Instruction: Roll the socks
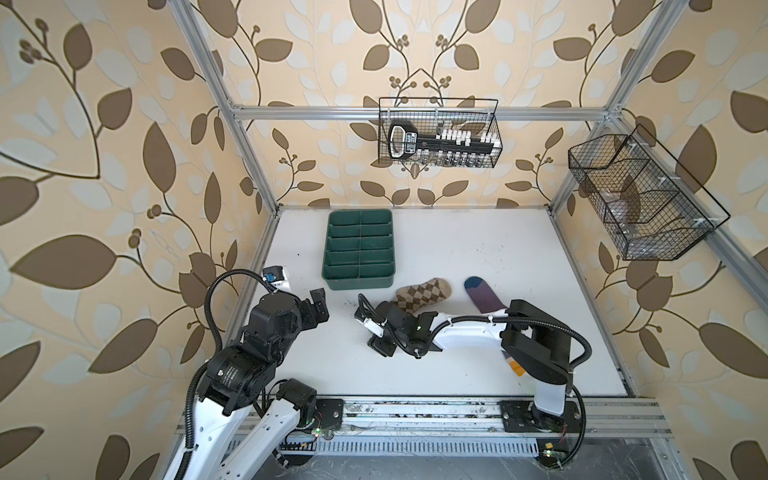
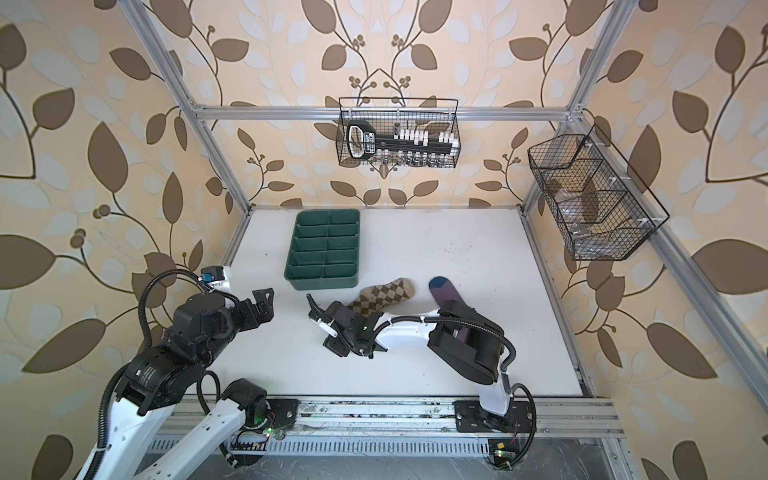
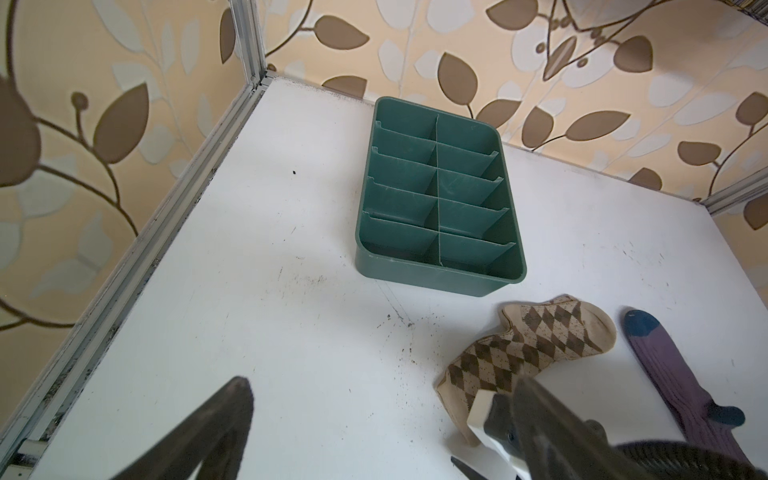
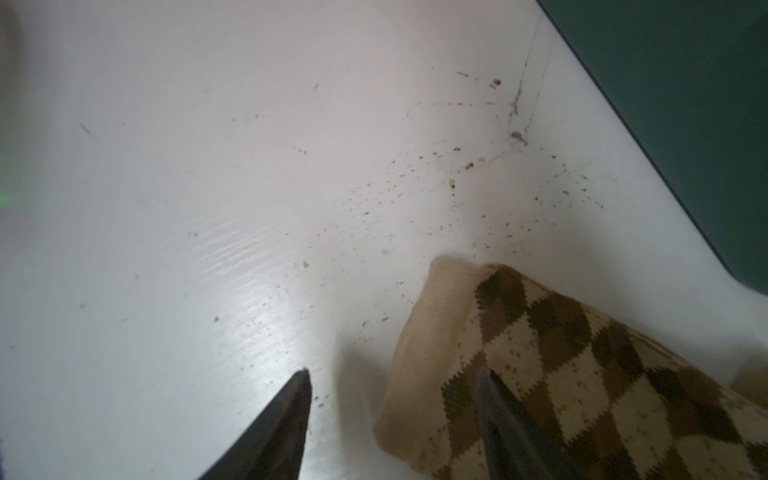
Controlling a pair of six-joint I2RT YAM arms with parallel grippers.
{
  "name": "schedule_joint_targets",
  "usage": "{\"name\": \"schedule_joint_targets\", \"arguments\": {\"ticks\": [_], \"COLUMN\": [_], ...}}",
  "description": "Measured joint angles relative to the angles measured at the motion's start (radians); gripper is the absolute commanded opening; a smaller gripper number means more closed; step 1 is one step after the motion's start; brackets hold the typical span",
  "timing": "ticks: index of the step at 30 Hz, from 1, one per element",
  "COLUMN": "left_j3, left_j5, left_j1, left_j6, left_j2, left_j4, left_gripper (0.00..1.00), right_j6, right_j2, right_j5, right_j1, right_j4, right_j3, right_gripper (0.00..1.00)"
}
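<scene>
Two socks are lying flat on the white table [image 1: 457, 249]. A tan argyle sock [image 1: 424, 293] is resting with its cuff right at the right claw [image 4: 394, 371], and a purple sock with a dark blue toe [image 1: 484, 297] is lying apart from that claw, partly under its arm. The right claw is standing unclenched and grasping nothing, with one finger over bare table and the other over the cuff. The left claw [image 3: 382, 379] is hanging wide apart and empty, well away from both socks. The argyle sock is looking light, soft and floppy, so pinching the cuff edge seems the best hold. The right wrist view is showing the fingers straddling the cuff, while both top views are hiding that under the wrist.
</scene>
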Motion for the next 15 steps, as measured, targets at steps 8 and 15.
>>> {"name": "schedule_joint_targets", "arguments": {"ticks": [8, 15], "left_j3": [-0.002, 0.022], "left_j5": [-0.015, -0.005], "left_j1": [0.0, 0.0], "left_j6": [0.013, 0.026], "left_j2": [0.027, 0.064], "left_j4": [-0.001, -0.022], "left_gripper": [0.99, 0.97], "right_j6": [0.032, 0.071], "right_j2": [0.04, 0.03], "right_j5": [0.004, 0.016], "right_j1": [-0.013, -0.031], "right_j4": [0.006, 0.032], "right_j3": [0.003, -0.022], "right_gripper": [0.42, 0.1]}}
